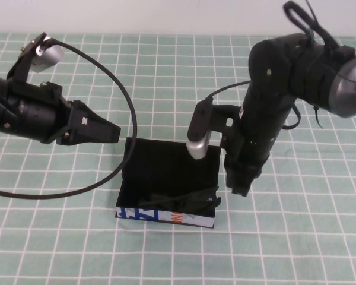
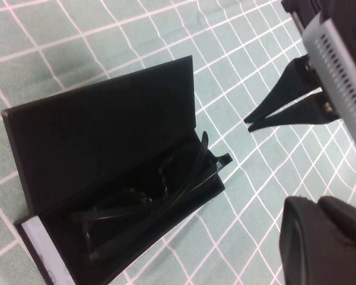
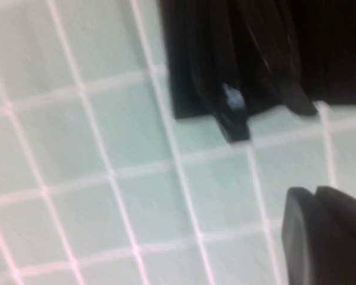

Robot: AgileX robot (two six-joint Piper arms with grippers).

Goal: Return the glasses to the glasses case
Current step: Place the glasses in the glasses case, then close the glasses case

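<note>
The black glasses case [image 1: 166, 166] lies open on the green checked cloth, lid back, white printed strip [image 1: 166, 217] facing me. The black glasses [image 1: 184, 199] lie folded inside it, one temple tip [image 1: 215, 202] sticking out over the right end. My right gripper [image 1: 240, 191] points down, shut and empty, just beside that right end. My left gripper [image 1: 115, 133] is shut and empty, hovering by the lid's far left corner. The left wrist view shows the case [image 2: 107, 130], the glasses [image 2: 154, 202], the right gripper [image 2: 249, 123] and the left gripper [image 2: 316, 205]. The right wrist view shows the case end [image 3: 196, 59] and the right gripper [image 3: 314, 193].
A black cable [image 1: 121, 89] loops from the left arm over the cloth to the left of the case. The green checked cloth [image 1: 296, 237] covers the whole table around the case.
</note>
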